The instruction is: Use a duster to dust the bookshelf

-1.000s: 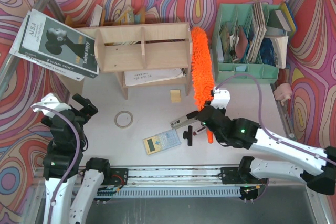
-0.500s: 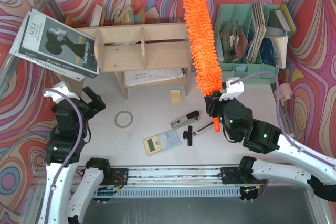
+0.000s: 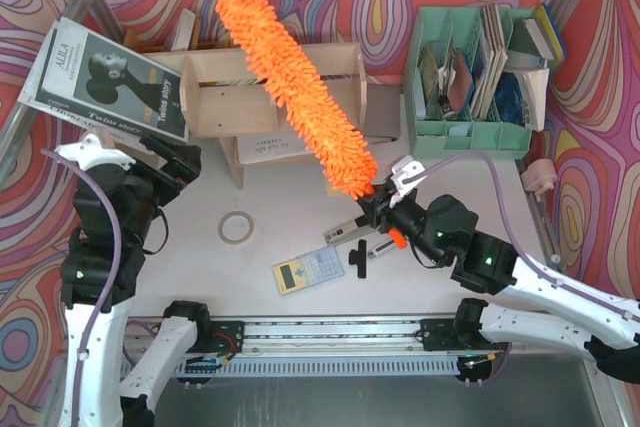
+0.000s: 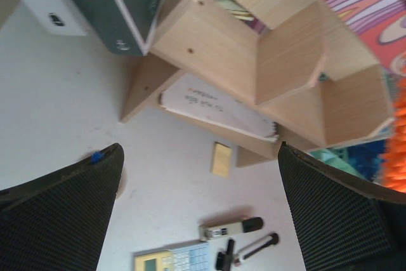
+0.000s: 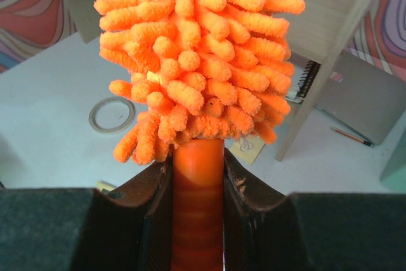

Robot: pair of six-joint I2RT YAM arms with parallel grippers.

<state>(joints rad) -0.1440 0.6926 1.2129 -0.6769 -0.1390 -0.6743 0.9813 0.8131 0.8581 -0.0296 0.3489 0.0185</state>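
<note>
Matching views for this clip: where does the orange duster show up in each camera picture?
Top external: the duster slants from upper left down to the right claw at centre.
Left wrist: the duster is only an orange sliver at the right edge.
Right wrist: the duster fills the upper centre, handle between the claw's fingers.
Shared landmark: the bookshelf.

On the white tabletop [image 3: 200, 277], a tape ring [image 3: 236, 227] is seen left of a calculator [image 3: 308, 271], with a small black tool [image 3: 360, 261] just beside it. A large book [image 3: 105, 77] is propped at the far left. A mint-green file organiser [image 3: 470, 134], filled with papers, is set at the far right.
</note>
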